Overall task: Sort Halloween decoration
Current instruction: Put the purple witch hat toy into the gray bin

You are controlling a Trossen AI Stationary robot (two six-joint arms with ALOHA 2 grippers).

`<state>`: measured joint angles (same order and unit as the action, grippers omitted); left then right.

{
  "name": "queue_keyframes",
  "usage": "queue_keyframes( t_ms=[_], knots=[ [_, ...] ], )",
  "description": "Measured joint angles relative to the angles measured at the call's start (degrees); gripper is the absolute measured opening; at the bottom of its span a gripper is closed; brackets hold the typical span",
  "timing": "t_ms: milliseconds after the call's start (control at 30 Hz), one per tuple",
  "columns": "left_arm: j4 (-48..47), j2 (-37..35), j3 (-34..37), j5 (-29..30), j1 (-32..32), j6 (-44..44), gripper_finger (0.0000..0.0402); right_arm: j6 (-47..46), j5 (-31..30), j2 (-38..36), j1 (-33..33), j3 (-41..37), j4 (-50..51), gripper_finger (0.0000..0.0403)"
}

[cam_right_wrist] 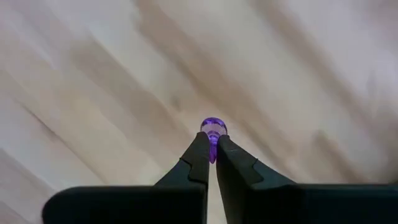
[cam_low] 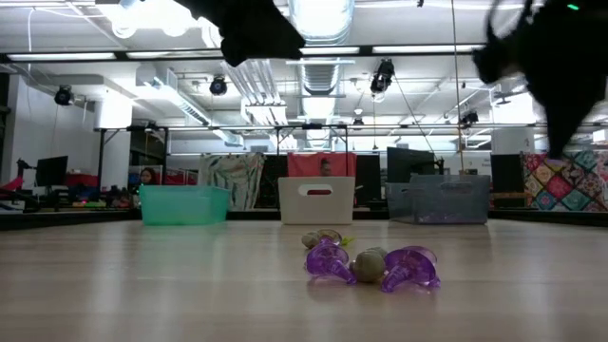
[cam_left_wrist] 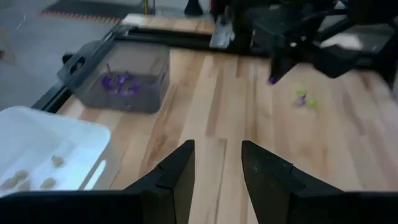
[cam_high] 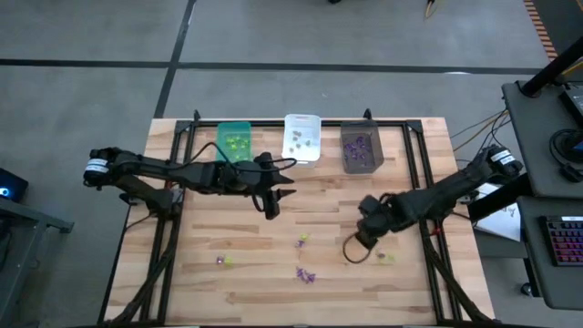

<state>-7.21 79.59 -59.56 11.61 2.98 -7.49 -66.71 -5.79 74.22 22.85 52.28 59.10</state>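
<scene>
Small spiky trinkets lie loose on the wooden table: a purple pair with a greyish one point(cam_low: 328, 261) near the front middle, one point(cam_high: 301, 241) farther in, one point(cam_high: 221, 261) at the front left, and yellow-green ones point(cam_left_wrist: 305, 98) at the right. My right gripper point(cam_right_wrist: 213, 142) hangs over the table's right half, shut on a purple trinket point(cam_right_wrist: 213, 126). My left gripper point(cam_left_wrist: 217, 168) hovers open and holding nothing in front of the white bin. Beside that bin, the green bin and the dark grey bin point(cam_high: 360, 148) stand along the far edge. My right gripper pinches the purple trinket between its two fingertips point(cam_right_wrist: 202, 152); only the trinket's rounded end point(cam_right_wrist: 213, 124) shows past them. The fingers point steeply down from above. In the left wrist view the trinket point(cam_left_wrist: 272, 79) hangs at the fingertips, clear of the wood.
The grey bin point(cam_left_wrist: 121, 81) holds purple trinkets, the white bin point(cam_left_wrist: 37, 155) greyish ones, and the green bin yellow-green ones. Black frame rails point(cam_high: 414, 173) run along both sides of the table. Bare wood point(cam_high: 319, 205) lies between the two grippers.
</scene>
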Motion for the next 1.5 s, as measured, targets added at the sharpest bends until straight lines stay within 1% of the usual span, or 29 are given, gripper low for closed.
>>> queue_keyframes(
  t_ms=[100,300,500,733,833,933,1033,1133,1233,1333,1433,1500],
  knots=[
    [4.79,0.0,1.99,-0.02,1.01,-0.1,0.0115,7.53,-4.41,-0.06,-4.25,4.11,-0.04,0.0009],
    [5.69,0.02,3.32,-0.01,1.91,-1.6,0.0115,25.28,-6.64,3.44,-14.43,13.11,0.56,0.0009],
    [5.58,0.02,3.47,-0.02,2.38,-1.86,0.0115,40.59,-6.81,8.55,-25.59,22.4,1.8,0.0009],
    [5.32,0.02,3.47,-0.02,2.69,-2.08,0.0115,53.94,-6.61,16.52,-39.48,30.45,7.06,0.0009],
    [4.76,0.02,3.47,-0.02,2.71,-2.08,0.0115,62.16,-6.4,20.18,-45.32,31.59,8.52,0.0009],
    [3.89,0.02,3.47,-0.02,2.71,-2.12,0.0115,75.02,-6.39,23.06,-50.43,31.45,8.53,0.0009],
    [3.04,0.02,3.47,-0.02,2.69,-2.53,0.0115,85.1,-6.26,24.98,-54.93,31.22,8.49,0.0009],
    [2.76,0.02,3.47,-0.02,2.69,-2.56,0.0115,93.24,-6.18,26.03,-58.96,31.22,7.04,0.0009],
    [2.74,0.02,3.47,-0.02,2.65,-2.53,0.0115,98.97,-5.74,26.48,-62.4,31.2,5.35,0.0009],
    [2.76,0.02,3.47,-0.02,2.65,-2.53,0.0115,101.99,-5.39,26.55,-65.51,31.17,4.62,0.0009],
    [2.76,0.02,3.47,-0.02,2.65,-2.51,0.0115,102.52,-2.03,26.55,-68.5,30.96,3.7,0.0009],
    [2.74,0.02,3.47,-0.02,2.65,-2.51,0.0115,101.74,-1.68,26.55,-69.88,30.8,1.93,0.0009]
  ],
)
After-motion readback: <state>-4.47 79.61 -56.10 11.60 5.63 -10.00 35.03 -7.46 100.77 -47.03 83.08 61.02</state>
